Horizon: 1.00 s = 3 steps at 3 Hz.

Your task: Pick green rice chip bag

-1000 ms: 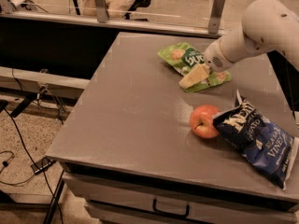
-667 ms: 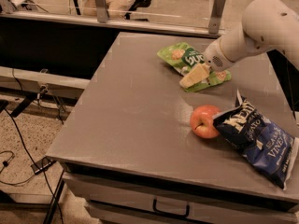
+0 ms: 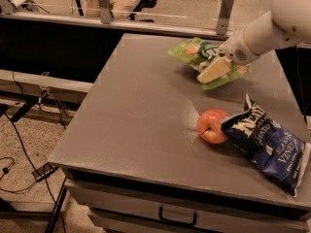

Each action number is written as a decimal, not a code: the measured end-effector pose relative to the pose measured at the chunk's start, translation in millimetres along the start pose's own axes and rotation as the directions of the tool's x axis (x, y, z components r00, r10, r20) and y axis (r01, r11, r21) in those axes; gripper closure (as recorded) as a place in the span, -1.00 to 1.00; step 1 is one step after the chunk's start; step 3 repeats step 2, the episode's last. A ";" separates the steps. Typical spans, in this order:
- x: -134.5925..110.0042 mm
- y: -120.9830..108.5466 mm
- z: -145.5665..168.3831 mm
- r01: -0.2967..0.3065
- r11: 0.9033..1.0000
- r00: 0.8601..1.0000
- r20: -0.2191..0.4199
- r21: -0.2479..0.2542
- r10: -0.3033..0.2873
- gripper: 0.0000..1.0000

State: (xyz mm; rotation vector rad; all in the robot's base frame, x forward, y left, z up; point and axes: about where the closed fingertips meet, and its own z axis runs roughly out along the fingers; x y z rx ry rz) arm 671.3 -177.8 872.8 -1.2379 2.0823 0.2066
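Single camera, looking down on the grey worktop (image 3: pixel 136 120) from the front.

Pincer (image 3: pixel 208 76) sits at the far right part of the worktop, on the end of the white arm (image 3: pixel 272 28) that reaches in from the upper right. I read it as clamped on the green rice chip bag (image 3: pixel 193 51). One pale finger (image 3: pixel 216 69) lies across the top of the bag, and a strip of green foil shows just beneath it. I cannot see the second finger, which is under the bag.

The green rice chip bag is at the far side of the worktop, right of centre. Its left end sticks out past the pincer, with a dark shadow below it.

Nearer to me, a red apple (image 3: pixel 212 125) rests on the worktop, touching the left end of a dark blue chip bag (image 3: pixel 269 147) that lies flat toward the front right corner. Both are well apart from the pincer.

A drawer handle (image 3: pixel 177 218) shows below the front edge. Black cables (image 3: pixel 19 144) trail on the floor at left.
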 end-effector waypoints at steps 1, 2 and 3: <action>-11.6 -9.8 -36.5 0.068 0.997 0.997 0.022 0.022 -0.069 1.00; -11.6 -9.7 -36.4 0.068 0.997 0.997 0.022 0.021 -0.069 1.00; -11.6 -9.7 -36.4 0.068 0.997 0.997 0.022 0.021 -0.069 1.00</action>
